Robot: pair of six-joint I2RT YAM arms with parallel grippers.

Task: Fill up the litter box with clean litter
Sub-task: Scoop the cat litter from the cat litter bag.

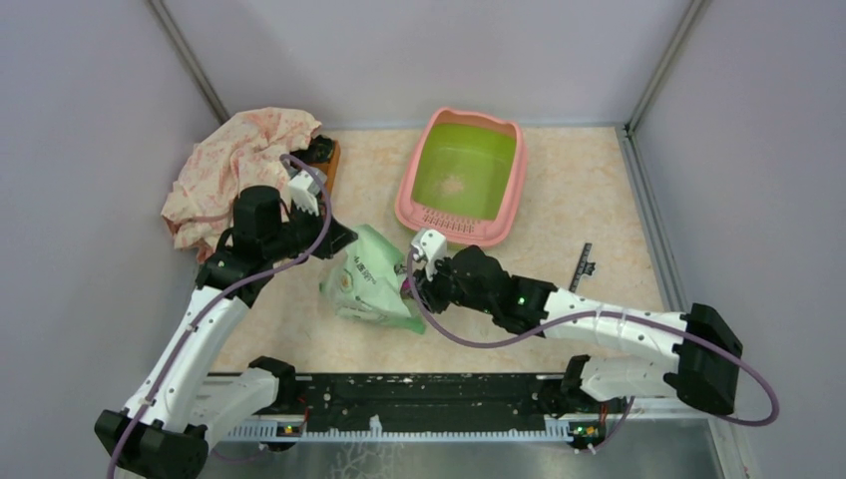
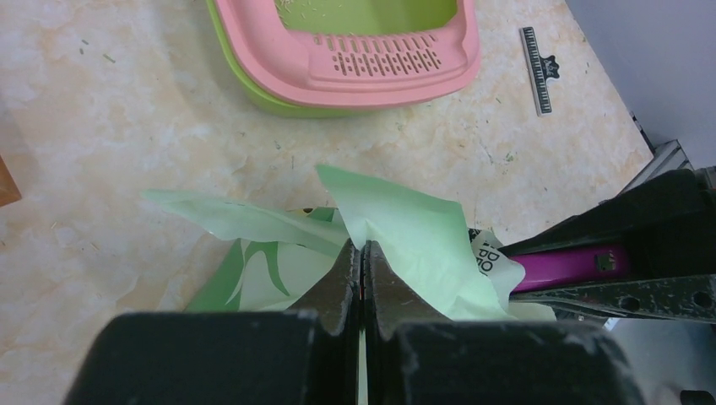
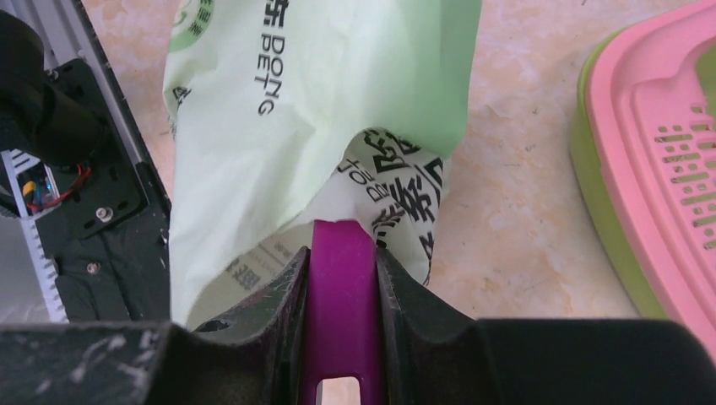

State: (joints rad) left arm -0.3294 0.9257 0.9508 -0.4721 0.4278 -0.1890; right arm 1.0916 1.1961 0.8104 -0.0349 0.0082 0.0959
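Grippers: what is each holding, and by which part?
Left gripper pinches the green bag by its mouth edge. Right gripper clamps the magenta scoop by its handle, front end inside the bag.

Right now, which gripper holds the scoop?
The right gripper: its jaws clamp the magenta scoop handle. The left gripper pinches only the edge of the bag.

The beige marbled table [image 1: 599, 180] carries the litter box [image 1: 457, 229] at its far edge, a crumpled floral cloth [image 1: 234, 160] in the far left corner, a light green printed bag [image 1: 374, 281] mid-table and a black ruler [image 1: 582, 267] near the right edge.
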